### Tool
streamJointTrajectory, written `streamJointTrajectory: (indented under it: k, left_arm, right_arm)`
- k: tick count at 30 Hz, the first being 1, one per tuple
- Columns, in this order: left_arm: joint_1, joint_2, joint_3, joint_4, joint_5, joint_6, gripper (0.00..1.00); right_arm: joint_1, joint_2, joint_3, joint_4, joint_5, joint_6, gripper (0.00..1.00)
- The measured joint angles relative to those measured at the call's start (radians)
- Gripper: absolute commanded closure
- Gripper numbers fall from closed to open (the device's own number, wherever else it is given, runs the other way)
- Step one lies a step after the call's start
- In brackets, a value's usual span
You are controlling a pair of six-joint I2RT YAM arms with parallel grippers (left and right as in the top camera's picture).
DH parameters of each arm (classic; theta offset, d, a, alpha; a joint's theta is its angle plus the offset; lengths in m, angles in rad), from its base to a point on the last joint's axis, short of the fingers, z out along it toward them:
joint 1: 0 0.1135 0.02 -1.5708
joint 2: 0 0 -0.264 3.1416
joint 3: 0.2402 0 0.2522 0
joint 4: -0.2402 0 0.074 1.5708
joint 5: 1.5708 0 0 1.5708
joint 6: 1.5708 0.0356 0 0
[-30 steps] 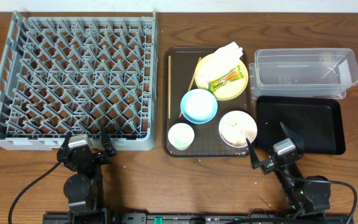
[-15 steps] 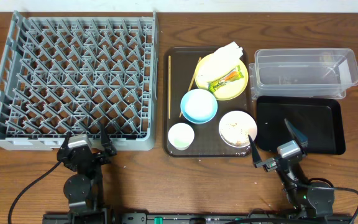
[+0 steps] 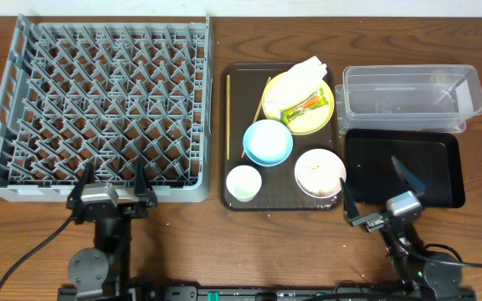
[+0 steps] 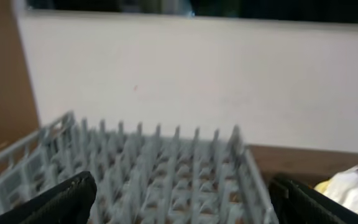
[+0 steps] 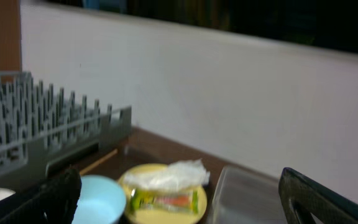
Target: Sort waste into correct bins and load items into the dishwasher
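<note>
1. Left gripper point(image 3: 114, 178) hovers at the near wall of the dish rack point(image 3: 174, 194). Jaws stand wide apart and hold nothing.
2. Right gripper point(image 3: 368, 180) hovers over the near left corner of the black tray point(image 3: 433, 180). Jaws stand wide apart and hold nothing.
3. Status: 0 steps appear complete. The dish rack holds 0 items. The clear tub point(image 3: 475, 94) and the black tray show 0 waste.
4. Waste: the napkin point(image 3: 308, 71) and the sachet point(image 3: 302, 107) lie on the yellow plate point(image 3: 276, 94). Food scraps point(image 3: 312, 170) sit in the white bowl point(image 3: 329, 177).
5. Items: the plate, the blue bowl point(image 3: 267, 142), the white bowl, the cup point(image 3: 243, 182) and the chopsticks point(image 3: 228, 113) all rest on the brown serving tray point(image 3: 237, 75).
6. Remaining, as judged: sort 3 kinds of waste, then load all the items.
</note>
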Motion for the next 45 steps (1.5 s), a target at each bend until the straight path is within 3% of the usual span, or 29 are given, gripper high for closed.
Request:
streamJointTrajectory:
  k: [10, 17, 24, 36, 39, 45]
  left_arm:
    - [0.000, 0.188, 0.201, -0.009, 0.083, 0.000, 0.09]
    - [0.000, 0.214, 0.251, -0.008, 0.087, 0.000, 0.10]
    - [0.000, 0.216, 0.252, -0.020, 0.090, 0.000, 0.10]
    - [0.000, 0.219, 0.253, -0.098, 0.090, 0.000, 0.10]
    - [0.000, 0.219, 0.254, -0.158, 0.090, 0.000, 0.10]
    - [0.000, 0.220, 0.254, -0.282, 0.090, 0.000, 0.09]
  right_arm:
    - [0.000, 0.217, 0.194, -0.003, -0.009, 0.006, 0.01]
    - [0.000, 0.475, 0.403, -0.110, -0.042, 0.011, 0.01]
    - [0.000, 0.827, 0.762, -0.358, -0.125, 0.014, 0.01]
    - [0.021, 1.450, 1.542, -0.929, -0.166, 0.022, 0.01]
    - [0.037, 1.545, 1.637, -0.908, -0.180, 0.024, 0.01]
    - [0.043, 1.622, 1.651, -0.833, -0.262, 0.043, 0.01]
